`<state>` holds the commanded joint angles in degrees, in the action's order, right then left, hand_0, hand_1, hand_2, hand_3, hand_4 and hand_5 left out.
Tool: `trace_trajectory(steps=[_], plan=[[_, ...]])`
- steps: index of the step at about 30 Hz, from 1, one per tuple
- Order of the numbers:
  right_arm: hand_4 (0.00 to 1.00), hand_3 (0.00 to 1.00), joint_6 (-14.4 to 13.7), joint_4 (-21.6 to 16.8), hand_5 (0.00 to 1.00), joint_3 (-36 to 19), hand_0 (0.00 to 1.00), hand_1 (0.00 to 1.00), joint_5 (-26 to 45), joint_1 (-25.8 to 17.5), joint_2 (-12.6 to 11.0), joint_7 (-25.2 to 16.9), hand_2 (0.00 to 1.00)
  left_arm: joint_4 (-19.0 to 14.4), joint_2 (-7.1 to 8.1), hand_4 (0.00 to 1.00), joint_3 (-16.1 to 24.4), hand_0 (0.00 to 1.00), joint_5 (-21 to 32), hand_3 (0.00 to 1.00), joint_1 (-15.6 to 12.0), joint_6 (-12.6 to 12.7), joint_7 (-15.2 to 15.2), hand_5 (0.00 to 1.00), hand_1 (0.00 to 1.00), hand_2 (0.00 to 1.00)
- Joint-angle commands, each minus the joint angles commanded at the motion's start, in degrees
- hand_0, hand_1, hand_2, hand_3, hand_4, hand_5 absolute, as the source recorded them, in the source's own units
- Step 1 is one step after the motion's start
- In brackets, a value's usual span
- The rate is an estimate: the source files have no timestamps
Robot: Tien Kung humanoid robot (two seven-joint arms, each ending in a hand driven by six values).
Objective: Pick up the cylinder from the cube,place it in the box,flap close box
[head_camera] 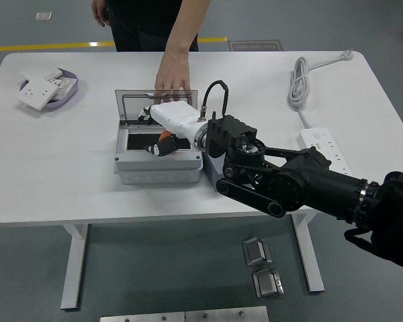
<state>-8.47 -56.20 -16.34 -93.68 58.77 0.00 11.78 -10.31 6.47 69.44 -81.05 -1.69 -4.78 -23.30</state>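
The orange cylinder [165, 137] lies low inside the grey box [158, 168], just under my right hand [156, 144]. The hand's white back reaches in over the box from the right. Its black fingers [153, 149] are partly open, with one still across the front of the cylinder. The box's clear lid [136, 107] stands open at the back. A person's hand [172, 75] rests on the lid's top edge. A grey block [209, 174], probably the cube, sits against the box's right side, mostly hidden by my forearm. My left arm is out of view.
A purple dish [68, 94] with white wall sockets stands at the far left. A white power strip [321, 141] and its coiled cable [299, 82] lie on the right. The person stands at the table's far side.
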Motion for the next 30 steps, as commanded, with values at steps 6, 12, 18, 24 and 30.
trace_trajectory(steps=[6,12,18,24,30], plan=[[0.813,0.770,0.5,-4.1,0.281,-3.6,0.786,0.707,-0.3,0.2,0.0,-0.1,0.722,0.0,-0.18,0.608,0.0,0.569,0.0,0.545,-0.2,0.0,0.1,0.313,0.619,0.538],[0.802,0.765,1.0,-5.0,0.274,-6.8,0.784,0.706,0.6,1.2,0.0,-0.4,0.721,0.0,-0.27,0.607,-0.1,0.569,0.1,0.545,-0.2,0.1,0.1,0.311,0.618,0.538],[0.832,0.764,1.2,-0.1,0.305,-7.9,0.782,0.704,4.0,3.6,0.0,-1.4,0.721,0.0,-0.19,0.604,-0.4,0.569,0.4,0.546,0.0,0.1,0.2,0.311,0.617,0.538],[0.838,0.763,1.5,6.9,0.315,-7.7,0.779,0.703,7.7,5.6,0.0,-2.5,0.720,0.0,-0.17,0.603,-0.9,0.569,0.8,0.546,0.4,0.1,0.2,0.308,0.617,0.538],[0.839,0.764,1.4,13.2,0.323,-7.2,0.779,0.705,10.4,6.1,0.0,-3.8,0.720,0.0,-0.06,0.603,-1.2,0.569,1.0,0.546,0.6,0.1,0.2,0.308,0.617,0.538]])
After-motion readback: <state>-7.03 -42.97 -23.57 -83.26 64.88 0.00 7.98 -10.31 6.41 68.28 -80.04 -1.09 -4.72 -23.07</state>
